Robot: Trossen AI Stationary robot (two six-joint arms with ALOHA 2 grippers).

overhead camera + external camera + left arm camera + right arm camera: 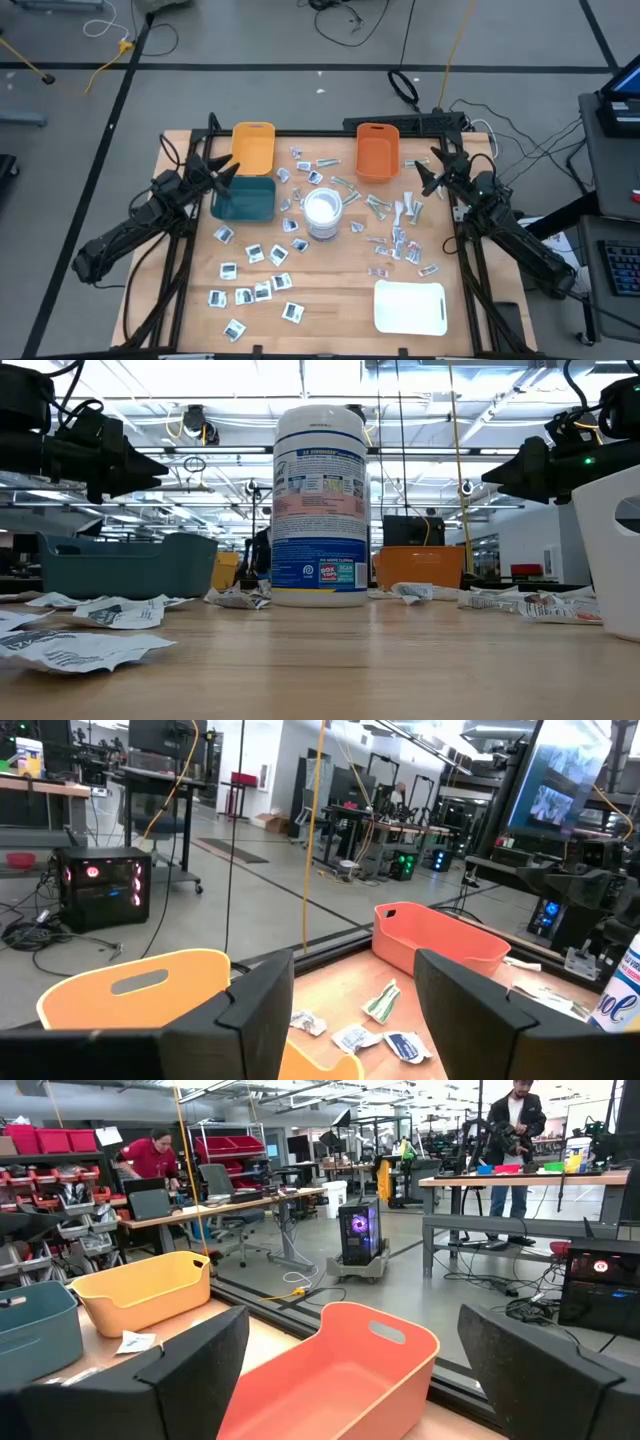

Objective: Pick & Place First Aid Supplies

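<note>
The first aid supplies (262,255) are lying scattered flat across the wooden table (330,310): white squares with dark centres toward the left front, white-and-red sachets (400,245) and pale-green strips (378,206) toward the right, all around a white canister (323,213). The left gripper (232,168) is hovering over the teal bin (243,199), fingers apart and holding nothing. The right gripper (428,172) is hanging beside the orange bin (376,153), fingers spread wide, empty.

— Any writing you can make out?
— Only on the white wipes canister (320,505) standing on the counter (400,660). Its label has blocks of small print, too fine to read, and a small badge low on the blue band that looks like "BOX TOPS".
— And the packets (120,610)?
— Dark print on them, none of it legible.
</note>
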